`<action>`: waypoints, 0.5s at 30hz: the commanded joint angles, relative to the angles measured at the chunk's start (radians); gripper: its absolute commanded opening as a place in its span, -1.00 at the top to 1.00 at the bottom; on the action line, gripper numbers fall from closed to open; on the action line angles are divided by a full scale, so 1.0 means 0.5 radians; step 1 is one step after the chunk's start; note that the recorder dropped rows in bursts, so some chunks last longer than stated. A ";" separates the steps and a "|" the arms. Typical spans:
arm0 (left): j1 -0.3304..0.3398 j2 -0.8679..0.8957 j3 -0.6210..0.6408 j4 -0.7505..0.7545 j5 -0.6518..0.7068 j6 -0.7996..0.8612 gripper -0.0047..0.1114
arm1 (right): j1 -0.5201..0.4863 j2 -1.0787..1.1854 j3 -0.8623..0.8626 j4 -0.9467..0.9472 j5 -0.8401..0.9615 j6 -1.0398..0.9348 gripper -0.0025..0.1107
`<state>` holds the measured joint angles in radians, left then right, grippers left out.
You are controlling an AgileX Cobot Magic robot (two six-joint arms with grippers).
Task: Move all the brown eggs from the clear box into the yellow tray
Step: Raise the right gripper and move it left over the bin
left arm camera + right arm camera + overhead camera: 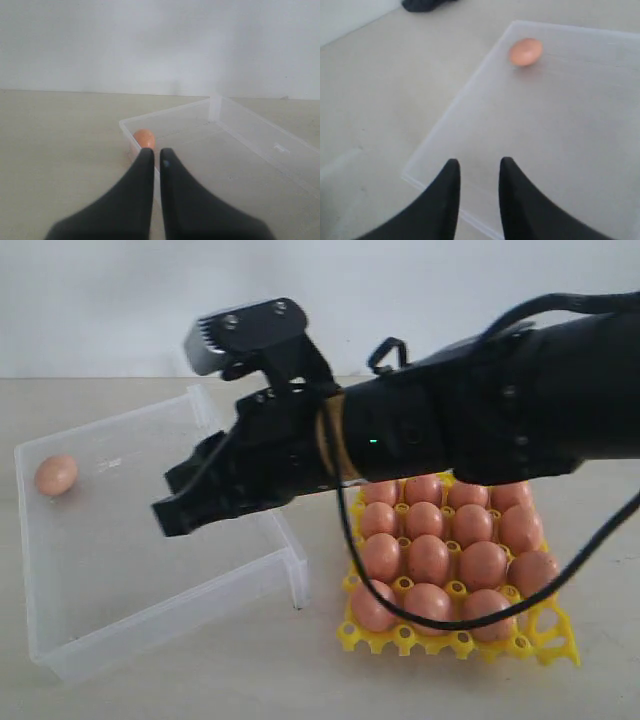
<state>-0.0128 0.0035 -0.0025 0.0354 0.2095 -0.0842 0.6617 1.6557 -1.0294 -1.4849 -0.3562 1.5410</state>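
One brown egg (56, 475) lies in the far left corner of the clear box (160, 612). It also shows as the egg (144, 137) and the egg (525, 51) in the wrist views. The yellow tray (556, 638) to the right of the box holds several brown eggs (430, 560). My right gripper (172, 508) reaches across and hangs above the box's middle, well short of the lone egg. Its jaws (479, 161) stand apart with nothing between them. My left gripper (155, 150) is shut and empty, just outside the box wall (260, 125) near that egg.
The box and tray sit on a pale tabletop (200, 685) with a white wall behind. The right arm's black cable (352, 540) droops over the tray's left side. One cell at the tray's front right corner (550, 620) is empty.
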 commanded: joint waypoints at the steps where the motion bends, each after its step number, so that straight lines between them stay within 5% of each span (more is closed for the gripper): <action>1: 0.004 -0.007 0.005 0.003 -0.008 -0.004 0.85 | 0.093 0.210 -0.271 -0.017 -0.050 0.431 0.37; 8: 0.004 -0.007 0.005 0.003 -0.008 -0.004 0.85 | 0.094 0.645 -0.916 -0.429 -0.488 0.987 0.29; 15: 0.004 -0.007 0.005 0.003 -0.008 -0.004 0.85 | 0.094 0.821 -1.345 -0.435 -0.209 1.004 0.29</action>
<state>-0.0128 0.0035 -0.0025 0.0354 0.2095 -0.0842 0.7083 2.0545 -1.6383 -1.7121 -0.5304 2.0368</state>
